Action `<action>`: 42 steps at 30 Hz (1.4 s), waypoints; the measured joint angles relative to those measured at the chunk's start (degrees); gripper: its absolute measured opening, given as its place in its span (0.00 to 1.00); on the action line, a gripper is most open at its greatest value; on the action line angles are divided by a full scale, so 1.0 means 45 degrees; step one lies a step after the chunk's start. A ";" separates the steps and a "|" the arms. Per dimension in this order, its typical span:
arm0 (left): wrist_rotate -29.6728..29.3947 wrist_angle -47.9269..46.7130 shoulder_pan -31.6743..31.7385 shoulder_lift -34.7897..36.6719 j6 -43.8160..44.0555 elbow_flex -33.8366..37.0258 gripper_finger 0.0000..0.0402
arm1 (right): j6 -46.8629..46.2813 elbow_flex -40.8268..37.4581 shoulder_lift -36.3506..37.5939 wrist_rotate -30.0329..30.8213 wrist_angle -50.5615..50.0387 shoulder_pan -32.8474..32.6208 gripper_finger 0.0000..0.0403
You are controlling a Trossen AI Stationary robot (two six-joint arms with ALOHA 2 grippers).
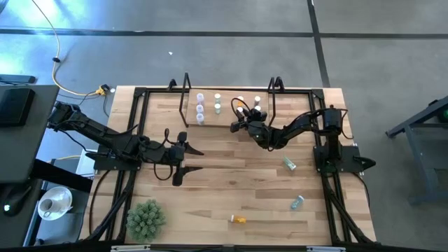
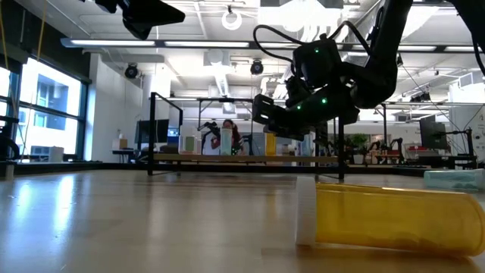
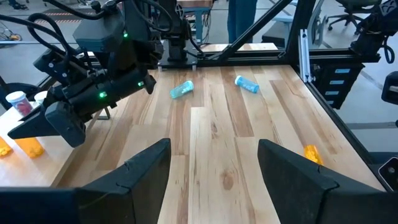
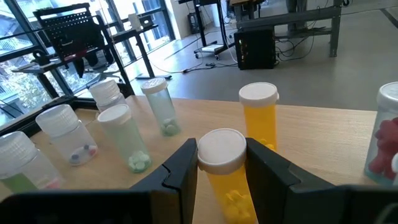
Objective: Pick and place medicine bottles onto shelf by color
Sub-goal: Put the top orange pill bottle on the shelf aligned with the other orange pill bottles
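The shelf (image 1: 228, 120) stands at the table's far middle with several white-capped medicine bottles upright on it: clear and greenish ones (image 4: 124, 140) toward its left, an orange one (image 4: 259, 121) and one with red pills (image 4: 387, 137) toward its right. My right gripper (image 4: 222, 155) reaches over the shelf's right part (image 1: 238, 120), shut on an orange bottle (image 4: 222, 177). My left gripper (image 1: 196, 159) hangs open above the table's middle left, holding nothing. Two teal bottles (image 1: 289, 164) (image 1: 297, 203) and one orange bottle (image 1: 239, 219) lie on their sides on the table. My right gripper pinches the orange bottle between its two fingers at the white cap (image 4: 221, 149) and the body just under it. The fingers come nearly level from the table's right side. The bottle stands upright in the hold; the fingers hide its base, so whether it rests on the shelf cannot be told.
A green spiky plant ball (image 1: 145, 218) sits at the near left corner. The shelf's black upright frames (image 1: 186, 98) (image 1: 274, 94) stand at both its ends. The lying orange bottle (image 2: 394, 220) is close to the near edge. Bare wood lies between the shelf and the loose bottles.
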State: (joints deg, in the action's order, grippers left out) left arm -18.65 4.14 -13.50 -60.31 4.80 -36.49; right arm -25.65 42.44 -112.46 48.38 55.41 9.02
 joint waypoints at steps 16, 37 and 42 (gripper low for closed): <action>0.0004 0.0000 0.0000 0.0000 -0.0005 -0.0003 0.58 | 0.0027 -0.0046 -0.0068 0.0224 -0.0350 0.0000 0.37; 0.0004 0.0000 0.0000 0.0000 -0.0010 0.0000 0.58 | 0.0784 -0.0034 -0.0034 0.0230 0.1399 -0.0188 0.43; 0.0004 0.0000 0.0000 0.0000 -0.0010 0.0000 0.58 | 0.1204 -0.0024 -0.0015 0.0486 0.2020 -0.0209 0.43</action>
State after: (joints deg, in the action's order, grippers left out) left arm -18.63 4.14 -13.50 -60.31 4.75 -36.49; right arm -20.23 42.33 -112.53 50.57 64.50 8.07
